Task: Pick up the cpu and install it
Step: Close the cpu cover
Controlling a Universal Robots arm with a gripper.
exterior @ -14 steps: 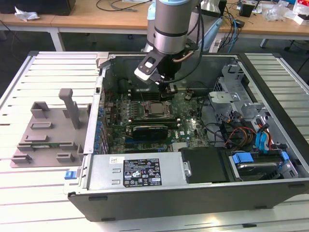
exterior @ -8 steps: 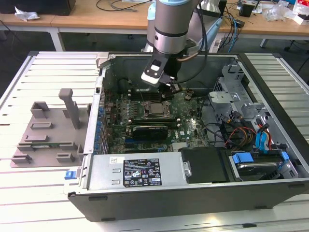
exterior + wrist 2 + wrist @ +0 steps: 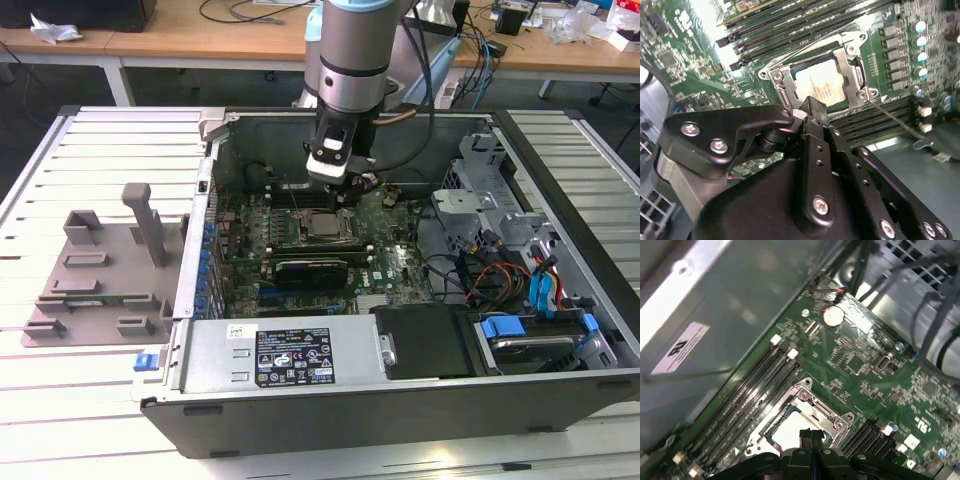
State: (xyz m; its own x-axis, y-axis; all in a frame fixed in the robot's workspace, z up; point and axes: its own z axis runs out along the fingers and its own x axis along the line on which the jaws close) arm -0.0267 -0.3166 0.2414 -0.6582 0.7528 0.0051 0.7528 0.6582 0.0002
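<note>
Worktop (image 3: 90,150) carrying an open computer case (image 3: 400,400).
My claw (image 3: 810,103), pressed together, hangs just over the cpu (image 3: 822,85) in its socket frame (image 3: 850,55).

The case (image 3: 400,425) lies open on the desk (image 3: 100,150). A fixture (image 3: 100,275) stands on the desk at the exterior view's left of the case. In the case the board (image 3: 400,275) lies flat. The cpu (image 3: 322,226) sits in the socket frame (image 3: 852,57) near the board's middle, with memory slots (image 3: 745,395) beside the frame. The gripper (image 3: 810,106) hangs just above the cpu. A card (image 3: 312,270) stands nearer the exterior camera than the socket and the power supply (image 3: 290,355) nearer still. The drives (image 3: 530,335) are at the exterior view's right.
</note>
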